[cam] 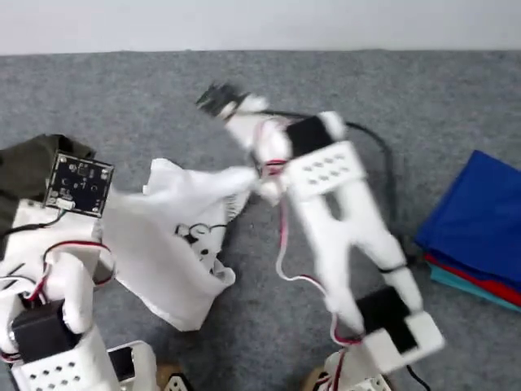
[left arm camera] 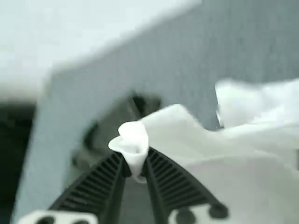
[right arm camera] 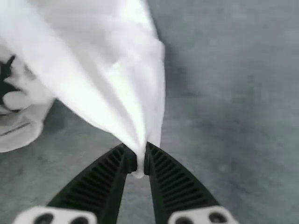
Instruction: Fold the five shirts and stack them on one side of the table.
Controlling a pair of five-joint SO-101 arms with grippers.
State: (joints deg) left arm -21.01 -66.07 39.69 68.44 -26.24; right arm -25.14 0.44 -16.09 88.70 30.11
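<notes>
Over the grey table [cam: 423,90], a white shirt [cam: 163,261] hung pinched between the two arms.
The shirt lay bunched and partly lifted near the table's middle, one end drawn out toward each arm. A folded stack [cam: 476,220], blue over red over teal, sat at the right-hand edge, well apart from it. A dark olive cloth [cam: 24,167], possibly another shirt, lay at the far left, partly hidden by the left arm. The left gripper [left arm camera: 135,170] was clamped on a puckered fold of the white shirt, and the right gripper [right arm camera: 138,163] was closed on a stretched corner.
</notes>
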